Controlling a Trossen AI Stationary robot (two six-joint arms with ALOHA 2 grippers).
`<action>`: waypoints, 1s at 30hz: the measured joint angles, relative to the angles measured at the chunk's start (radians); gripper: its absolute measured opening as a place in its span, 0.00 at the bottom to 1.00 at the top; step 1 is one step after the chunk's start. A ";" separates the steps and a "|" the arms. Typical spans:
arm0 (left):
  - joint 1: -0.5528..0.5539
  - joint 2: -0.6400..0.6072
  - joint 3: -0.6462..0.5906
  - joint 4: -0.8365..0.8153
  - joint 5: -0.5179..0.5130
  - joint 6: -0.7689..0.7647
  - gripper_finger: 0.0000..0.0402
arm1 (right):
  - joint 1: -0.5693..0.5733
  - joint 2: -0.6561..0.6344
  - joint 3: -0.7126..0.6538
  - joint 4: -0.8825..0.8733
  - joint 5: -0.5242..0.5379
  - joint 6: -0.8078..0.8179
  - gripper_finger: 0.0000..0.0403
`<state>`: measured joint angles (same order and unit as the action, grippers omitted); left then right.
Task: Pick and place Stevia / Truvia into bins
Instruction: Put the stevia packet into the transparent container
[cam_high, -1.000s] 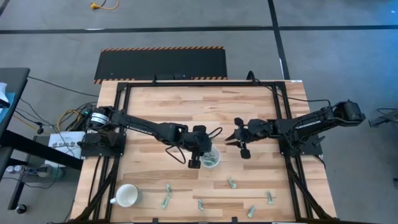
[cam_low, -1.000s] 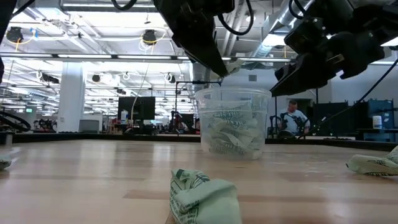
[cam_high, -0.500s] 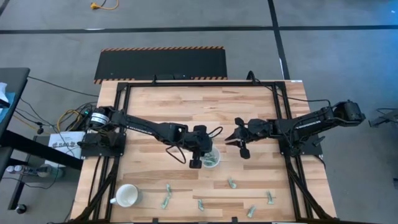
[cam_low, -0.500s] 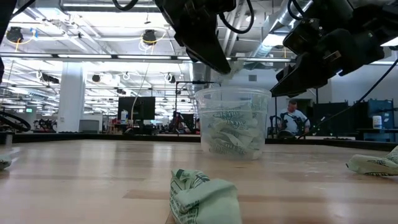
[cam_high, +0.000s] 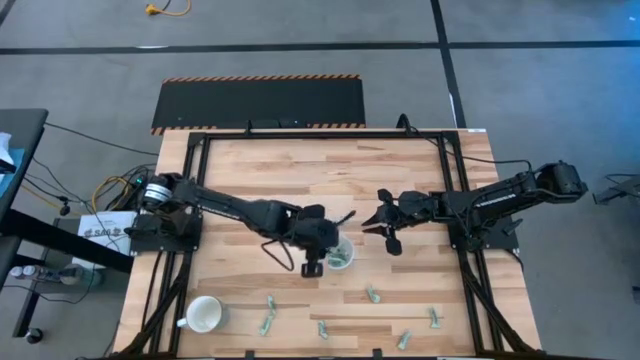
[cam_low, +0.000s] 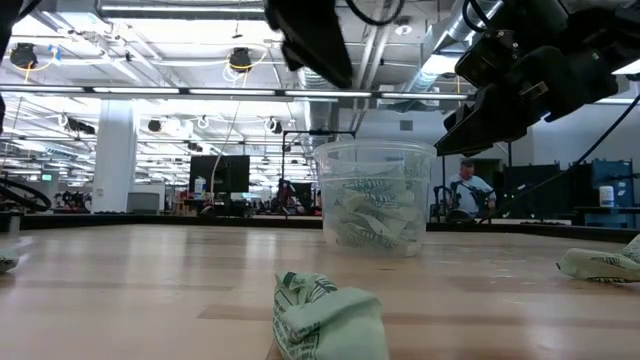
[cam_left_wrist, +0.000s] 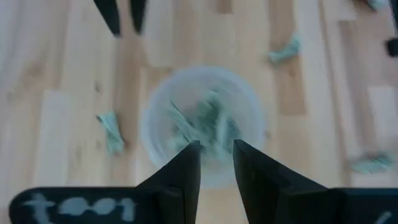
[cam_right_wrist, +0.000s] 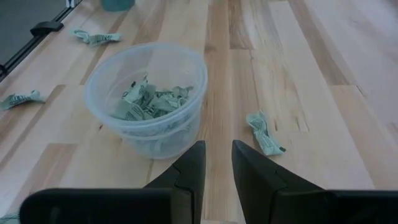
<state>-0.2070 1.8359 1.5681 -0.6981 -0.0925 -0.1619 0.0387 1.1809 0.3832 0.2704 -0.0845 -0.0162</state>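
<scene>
Left gripper (cam_high: 313, 268) hangs above the near-left edge of the clear plastic cup (cam_high: 339, 254); since a second ago it has risen a little and its fingers (cam_left_wrist: 186, 168), then together, now stand a narrow gap apart with nothing between them. In the low view its dark fingers have lifted clear of the cup's rim (cam_low: 375, 150). The right gripper (cam_high: 382, 224) has not moved: it waits above the table just to the right of the cup, fingers (cam_right_wrist: 189, 165) a small gap apart and empty.

On the wooden table (cam_high: 300, 170), the cup stands near the middle, upright, and holds a loose heap of pale green and white Stevia sachets (cam_right_wrist: 149, 102) lying crumpled across its bottom. The heap reaches partway up the wall, as the low view shows (cam_low: 372, 215). A white mug (cam_high: 205, 315) stands near the front left corner; whether anything is in it cannot be told.

More sachets lie loose on the table along the front edge, well apart from the cup: two (cam_high: 268, 312) right of the mug, one (cam_high: 322, 329) nearer the middle, one (cam_high: 372, 295) just in front of the cup, and two (cam_high: 433, 317) toward the right. One crumpled sachet (cam_low: 325, 318) lies close to the low camera.
</scene>
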 joint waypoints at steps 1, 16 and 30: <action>-0.013 0.000 0.020 -0.046 0.000 -0.021 0.20 | 0.000 0.000 0.000 0.000 0.000 0.000 0.18; -0.368 0.000 0.046 -0.322 -0.173 -0.346 0.15 | 0.000 0.000 0.000 0.000 0.000 -0.001 0.18; -0.519 0.093 0.043 -0.292 0.051 -0.868 0.15 | 0.000 0.000 0.000 0.006 -0.001 -0.011 0.18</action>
<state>-0.7257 1.9291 1.6112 -0.9904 -0.0416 -1.0297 0.0387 1.1809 0.3832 0.2762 -0.0853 -0.0277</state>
